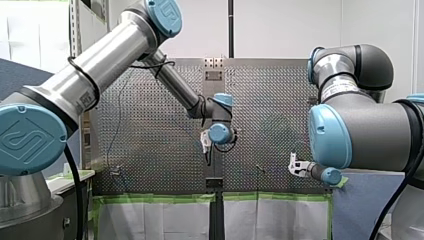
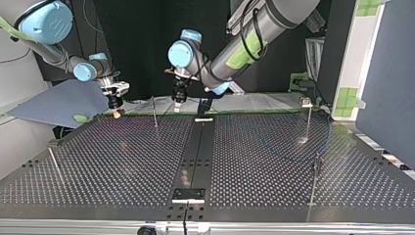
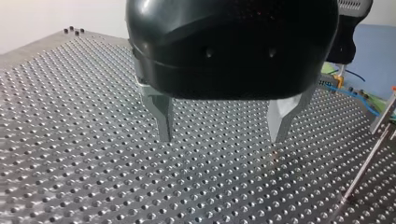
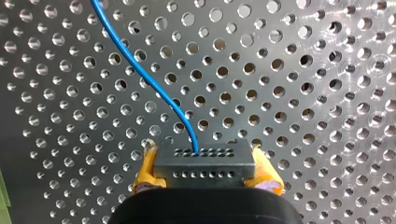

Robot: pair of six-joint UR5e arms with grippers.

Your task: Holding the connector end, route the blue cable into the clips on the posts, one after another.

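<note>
Hovering in front of the perforated panel (image 3: 70, 116), my left gripper (image 3: 224, 137) has its fingers apart, nothing between them. My right gripper (image 4: 205, 173) is clamped on the connector (image 4: 205, 161), yellow pads (image 4: 145, 170) either side; the blue cable (image 4: 140, 70) runs out ahead of it. I'd worry that slack snags a post (image 2: 155, 111) or tugs the connector askew.

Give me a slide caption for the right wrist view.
My right gripper shut on the grey connector, the blue cable curving away across the perforated panel.
</note>
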